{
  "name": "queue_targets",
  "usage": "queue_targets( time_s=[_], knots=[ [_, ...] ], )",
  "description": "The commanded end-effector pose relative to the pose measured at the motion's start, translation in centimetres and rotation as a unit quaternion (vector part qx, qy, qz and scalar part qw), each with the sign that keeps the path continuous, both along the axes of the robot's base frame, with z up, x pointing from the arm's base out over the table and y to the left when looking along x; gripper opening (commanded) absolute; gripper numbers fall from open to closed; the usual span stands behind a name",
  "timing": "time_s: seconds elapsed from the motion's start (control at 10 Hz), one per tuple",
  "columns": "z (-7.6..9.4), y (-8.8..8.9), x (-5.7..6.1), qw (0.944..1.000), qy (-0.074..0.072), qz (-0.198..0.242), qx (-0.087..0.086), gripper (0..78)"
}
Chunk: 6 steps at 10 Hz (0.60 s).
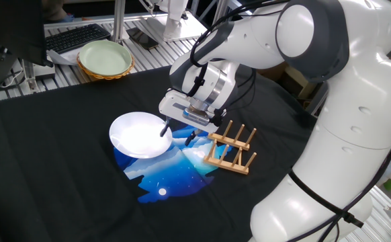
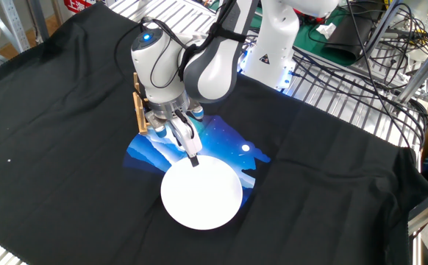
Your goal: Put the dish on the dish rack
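The dish [image 1: 138, 134] is a plain white round plate lying flat on the black cloth, left of the dish rack [image 1: 231, 148], a small wooden rack with upright pegs. My gripper [image 1: 177, 134] points down at the dish's right rim and is open. One finger [image 1: 165, 130] is over the plate's edge and the other finger [image 1: 189, 139] is off the rim, toward the rack. In the other fixed view the gripper [image 2: 187, 147] stands at the far edge of the dish [image 2: 201, 191]. There the dish rack [image 2: 137, 110] is mostly hidden behind the wrist.
A pale green bowl [image 1: 105, 58] with a woven rim sits at the back left, beside a keyboard [image 1: 74, 37]. A blue printed patch [image 1: 168, 171] lies on the cloth under the dish and rack. The arm's big white links fill the right side.
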<state>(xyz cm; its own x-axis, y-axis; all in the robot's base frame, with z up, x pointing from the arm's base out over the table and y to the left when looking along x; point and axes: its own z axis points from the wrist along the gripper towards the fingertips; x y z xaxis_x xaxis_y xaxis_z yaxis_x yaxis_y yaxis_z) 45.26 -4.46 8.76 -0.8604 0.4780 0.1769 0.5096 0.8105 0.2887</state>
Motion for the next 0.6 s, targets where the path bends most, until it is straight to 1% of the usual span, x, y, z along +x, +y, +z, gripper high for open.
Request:
queue_targets(
  time_s=[0.1, 0.2, 0.3, 0.5, 0.6],
  knots=[
    [-1.63, 0.86, 0.55, 0.9995, -0.012, -0.012, 0.027, 77.4],
    [-1.65, 0.87, 0.56, 0.9994, -0.012, -0.012, 0.029, 77.4],
    [-1.69, 0.89, 0.57, 0.9991, -0.012, -0.014, 0.039, 77.4],
    [-1.80, 0.94, 0.58, 0.9990, -0.014, -0.015, 0.041, 77.4],
    [-1.86, 0.97, 0.59, 0.9987, -0.014, -0.018, 0.047, 77.4]
  ],
)
